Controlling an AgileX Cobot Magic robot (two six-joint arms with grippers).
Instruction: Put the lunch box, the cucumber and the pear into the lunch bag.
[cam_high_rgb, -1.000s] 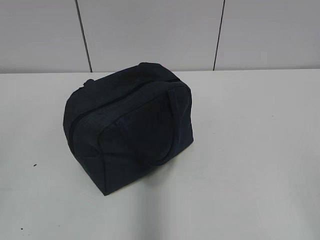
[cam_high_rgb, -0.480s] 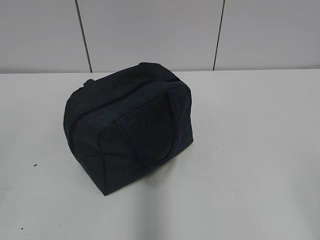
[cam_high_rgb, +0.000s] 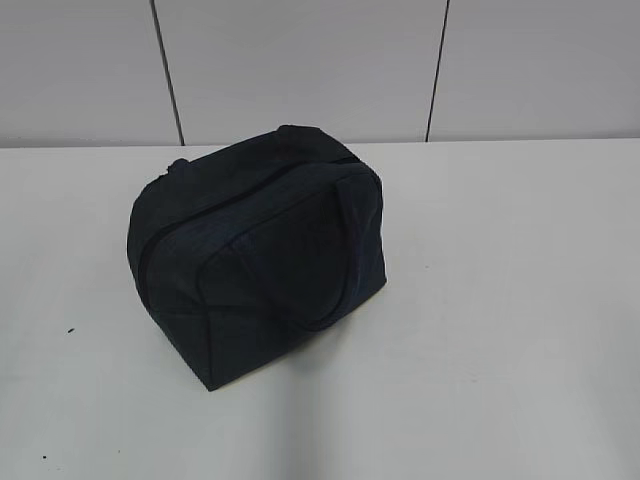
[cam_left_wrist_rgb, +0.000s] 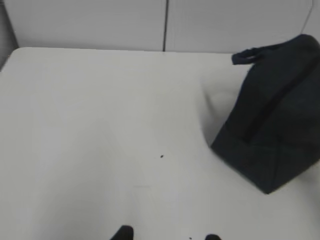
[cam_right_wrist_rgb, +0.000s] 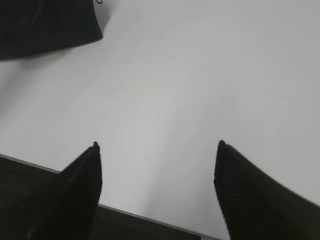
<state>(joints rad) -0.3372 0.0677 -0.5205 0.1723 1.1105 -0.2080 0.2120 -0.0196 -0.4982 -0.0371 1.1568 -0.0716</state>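
While the lunch bag (cam_high_rgb: 258, 255) sat zipped at centre frame on the worktop (cam_high_rgb: 500, 300), the right gripper (cam_right_wrist_rgb: 157, 146) spread wide (left gripper (cam_left_wrist_rgb: 167, 235): fingers barely visible, state unclear).

Soft even light, faint shadows, slight blur

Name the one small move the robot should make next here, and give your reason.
Probably nothing more than holding both arms back: the lunch bag stands apparently zipped on the table, no food is in view, and the open right gripper is empty.
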